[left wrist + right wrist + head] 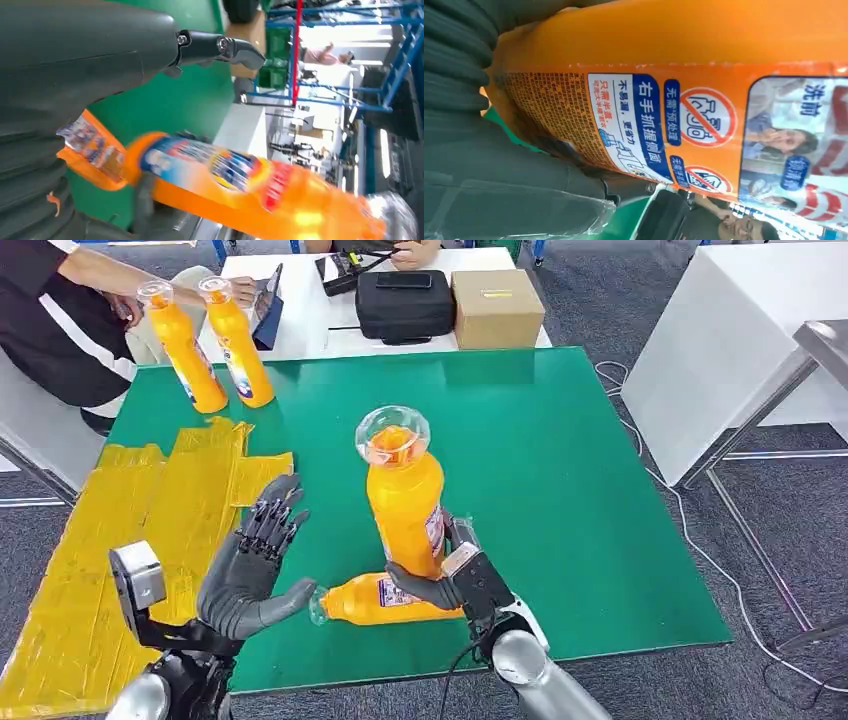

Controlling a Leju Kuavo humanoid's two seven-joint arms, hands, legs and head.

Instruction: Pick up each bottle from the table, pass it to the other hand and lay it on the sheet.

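My right hand (455, 578) grips an orange bottle (405, 502) by its lower part and holds it upright, clear cap (392, 435) on top. Its label (674, 107) is close against my right hand (479, 165) in the right wrist view. A second orange bottle (385, 600) lies on its side on the green table (560, 470), just under the held one, cap pointing left. My left hand (252, 568) is open with fingers spread, its thumb near that cap and touching nothing. From the left wrist, the held bottle (250, 185) is beyond my thumb (220, 46). The yellow sheet (150, 530) covers the table's left side.
Two more orange bottles (187, 348) (240, 340) stand at the table's back left corner, with a seated person (60, 320) right behind them. A black bag (405, 305) and a cardboard box (496, 307) sit on the white table beyond. The green table's right half is bare.
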